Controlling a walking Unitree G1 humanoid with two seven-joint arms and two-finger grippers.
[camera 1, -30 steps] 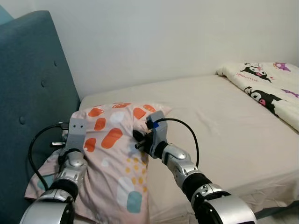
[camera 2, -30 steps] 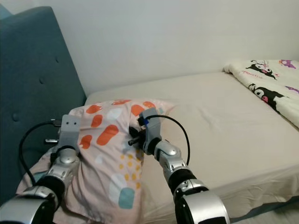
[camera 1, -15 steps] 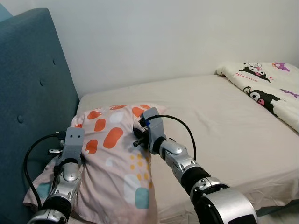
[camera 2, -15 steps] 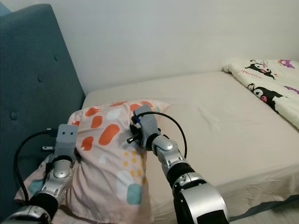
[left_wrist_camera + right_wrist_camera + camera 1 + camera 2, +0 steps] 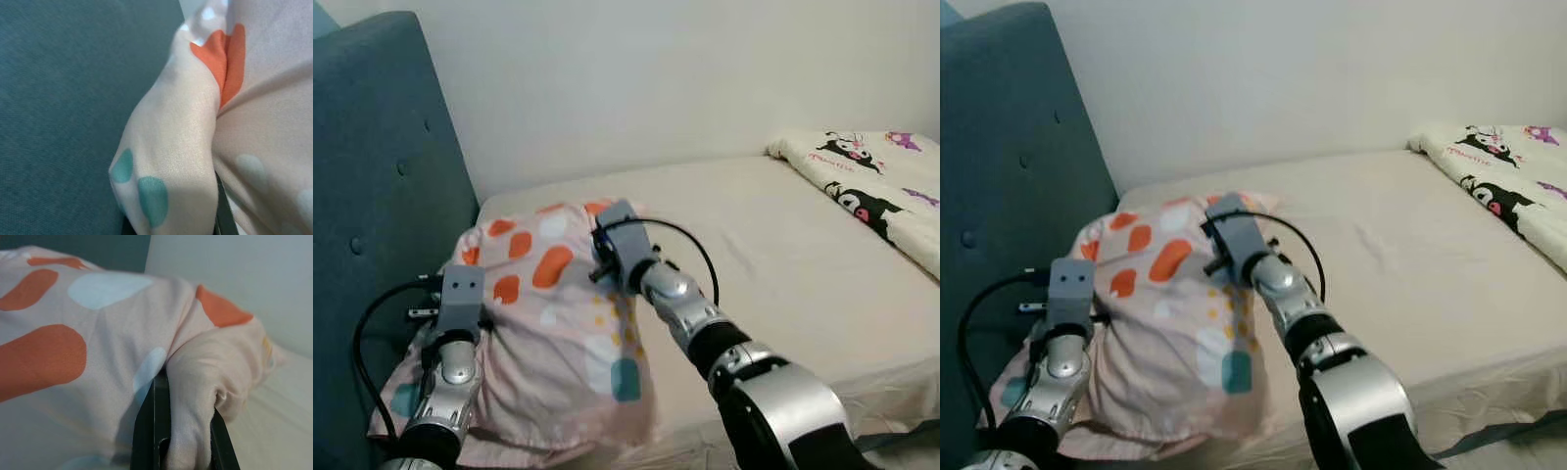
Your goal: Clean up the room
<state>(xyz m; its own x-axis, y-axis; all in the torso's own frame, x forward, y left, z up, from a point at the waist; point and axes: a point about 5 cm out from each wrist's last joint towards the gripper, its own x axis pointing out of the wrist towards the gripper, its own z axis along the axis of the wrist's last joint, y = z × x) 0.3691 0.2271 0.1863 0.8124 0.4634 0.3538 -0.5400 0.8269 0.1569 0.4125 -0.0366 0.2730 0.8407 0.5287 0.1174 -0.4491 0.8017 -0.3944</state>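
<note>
2 pincers pinch the pillow [image 5: 563, 323] edges beside the headboard [image 5: 372, 196].

**Colours on the bed**

We saw a pale pink pillow [image 5: 558, 323] printed with orange, teal, white and small yellow blotches. Our headboard [image 5: 382, 196] was teal-blue, tufted. The sheet [image 5: 783, 264] was plain beige, the wall [image 5: 656, 78] off-white. The blanket [image 5: 881, 186] was cream with black-and-purple cartoon figures. Our arms were silver.
</note>
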